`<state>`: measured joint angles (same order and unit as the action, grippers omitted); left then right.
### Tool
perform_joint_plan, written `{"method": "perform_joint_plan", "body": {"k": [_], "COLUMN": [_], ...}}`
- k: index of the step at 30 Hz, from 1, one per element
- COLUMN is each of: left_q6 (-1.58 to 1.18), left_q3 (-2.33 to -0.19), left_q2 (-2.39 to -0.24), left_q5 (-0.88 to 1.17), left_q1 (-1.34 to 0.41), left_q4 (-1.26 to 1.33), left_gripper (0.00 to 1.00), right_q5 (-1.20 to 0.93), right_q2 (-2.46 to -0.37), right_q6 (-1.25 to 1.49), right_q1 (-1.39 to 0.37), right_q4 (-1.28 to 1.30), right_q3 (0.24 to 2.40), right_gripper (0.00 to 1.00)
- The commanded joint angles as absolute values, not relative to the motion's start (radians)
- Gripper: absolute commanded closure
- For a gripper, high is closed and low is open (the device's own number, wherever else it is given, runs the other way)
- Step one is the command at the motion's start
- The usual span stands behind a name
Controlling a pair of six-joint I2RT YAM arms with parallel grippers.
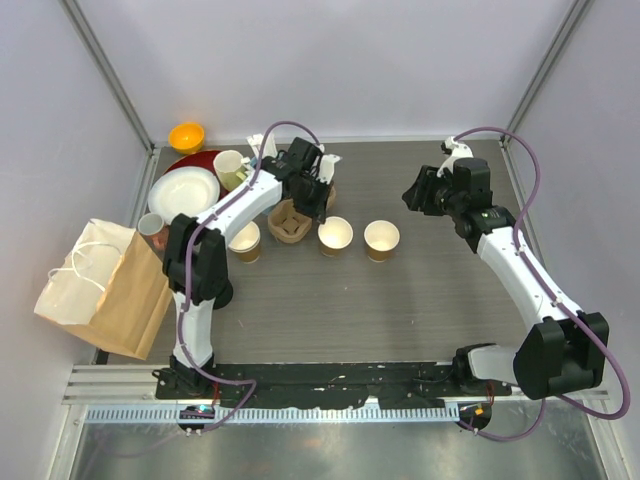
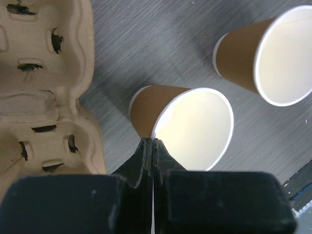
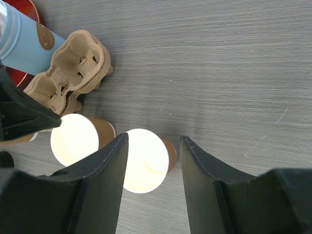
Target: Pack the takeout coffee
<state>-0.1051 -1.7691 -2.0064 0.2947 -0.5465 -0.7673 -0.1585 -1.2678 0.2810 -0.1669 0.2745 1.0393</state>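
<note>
Three brown kraft cups stand open, with black lids partly in view beside my left arm. My left gripper [image 1: 322, 205] is shut on the near rim of the middle cup [image 1: 335, 236]; in the left wrist view the fingertips [image 2: 152, 141] pinch its white rim [image 2: 195, 129]. The right cup [image 1: 381, 240] stands beside it [image 2: 282, 56]. A third cup [image 1: 245, 240] stands left of the pulp cup carrier [image 1: 290, 222]. My right gripper [image 1: 412, 195] is open and empty, held above the table; the right cup [image 3: 144, 161] shows between its fingers [image 3: 153, 139].
A brown paper bag [image 1: 105, 285] lies at the left edge. Behind the carrier [image 3: 73, 68] are a white plate [image 1: 183, 190], an orange bowl [image 1: 186, 135], a pale mug [image 1: 232, 168] and a light blue cup [image 3: 24, 41].
</note>
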Motion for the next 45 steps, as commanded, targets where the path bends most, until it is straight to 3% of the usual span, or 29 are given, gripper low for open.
{"method": "perform_joint_plan", "body": {"k": [1,3,6,10,15,21,25,31,37,40,43,45], "left_q6": [-0.054,-0.045,-0.037,-0.018,0.026,0.173,0.215,0.270,0.233,0.267,0.394,0.483], "left_q3": [-1.848,-1.867,-1.867,-1.874,-1.911,-1.941,-1.873,-1.538,-1.301,-1.169,-1.069,-1.035], "left_q2": [-2.055,-2.065,-2.057,-2.020,-1.938,-1.766,-1.642,-1.454,-1.364,-1.322,-1.238,-1.180], "left_q5": [0.334,0.337,0.330,0.295,0.288,0.275,0.149,-0.035,0.058,0.036,-0.084,-0.051], "left_q1": [-0.537,-0.535,-0.537,-0.537,-0.537,-0.535,-0.480,-0.231,-0.196,-0.283,-0.288,-0.284], "left_q4": [-0.791,-0.818,-0.813,-0.818,-0.862,-1.130,-1.310,-1.373,-1.338,-1.278,-1.200,-1.200], "left_gripper": [0.99,0.92,0.66,0.50,0.42,0.33,0.34,0.51,0.72,0.68,0.67,0.65], "right_q5": [-0.187,-0.201,-0.215,-0.239,-0.276,-0.319,-0.293,-0.279,-0.293,-0.290,-0.296,-0.298], "right_q2": [-1.230,-1.229,-1.224,-1.224,-1.223,-1.192,-1.138,-1.120,-1.108,-1.101,-1.095,-1.095], "right_q6": [0.258,0.259,0.258,0.256,0.258,0.276,0.265,0.239,0.244,0.244,0.244,0.239], "right_q1": [-0.163,-0.164,-0.164,-0.163,-0.163,-0.175,-0.230,-0.282,-0.290,-0.291,-0.293,-0.293], "right_q4": [0.259,0.258,0.247,0.247,0.238,0.203,0.178,0.176,0.164,0.163,0.164,0.163], "right_q3": [1.057,1.058,1.055,1.055,1.052,1.031,1.009,0.997,0.983,0.977,0.977,0.980], "right_gripper": [0.48,0.48,0.48,0.47,0.47,0.47,0.47,0.47,0.47,0.47,0.47,0.47]}}
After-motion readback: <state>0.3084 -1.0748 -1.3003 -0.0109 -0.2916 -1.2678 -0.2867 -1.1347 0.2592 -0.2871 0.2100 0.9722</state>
